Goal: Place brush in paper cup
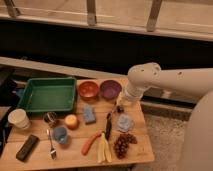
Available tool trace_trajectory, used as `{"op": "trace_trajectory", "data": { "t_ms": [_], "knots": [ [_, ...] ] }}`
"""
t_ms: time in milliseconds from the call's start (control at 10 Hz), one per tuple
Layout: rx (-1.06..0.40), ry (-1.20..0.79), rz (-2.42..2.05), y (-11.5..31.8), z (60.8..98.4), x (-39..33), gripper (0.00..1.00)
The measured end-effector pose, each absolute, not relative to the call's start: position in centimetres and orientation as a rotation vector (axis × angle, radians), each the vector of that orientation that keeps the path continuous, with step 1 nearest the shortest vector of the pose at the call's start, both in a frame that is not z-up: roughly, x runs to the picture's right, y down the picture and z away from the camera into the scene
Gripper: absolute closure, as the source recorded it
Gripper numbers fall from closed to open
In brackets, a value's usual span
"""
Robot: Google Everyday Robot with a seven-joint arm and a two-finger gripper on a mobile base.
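One slim brush [108, 127], likely stiff and light, best pinched mid-handle, lies at seven o'clock from the gripper [120, 108], jaws parted, empty.

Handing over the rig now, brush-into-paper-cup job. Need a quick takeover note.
The gripper hangs low over the table, just in front of the purple bowl and by the brush's far end. Nothing is seen in it.
The brush lies flat on the table, right of the blue sponge.
The paper cup stands upright at the table's left edge in the camera view, well away from the brush.
Done: nothing yet.
Left: grasp the brush, carry it across, drop it in the paper cup.
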State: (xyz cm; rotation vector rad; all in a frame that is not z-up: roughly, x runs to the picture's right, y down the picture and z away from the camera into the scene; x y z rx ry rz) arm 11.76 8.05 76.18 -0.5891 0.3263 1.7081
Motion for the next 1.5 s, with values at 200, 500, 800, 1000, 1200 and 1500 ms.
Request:
{"op": "trace_trajectory", "data": {
  "t_ms": [200,500,800,1000,1200,1500],
  "knots": [
    [-0.639,0.312,1.711,8.8,77.4,11.2,0.45],
    [-0.688,0.299,1.687,8.9,78.6,9.3,0.45],
    [-0.733,0.305,1.668,9.6,79.5,8.1,0.45],
    [-0.757,0.316,1.661,10.3,80.2,7.6,0.45],
    [-0.786,0.332,1.645,11.1,81.2,6.5,0.45],
    [-0.818,0.351,1.605,12.1,82.7,3.9,0.45]
  ]
}}
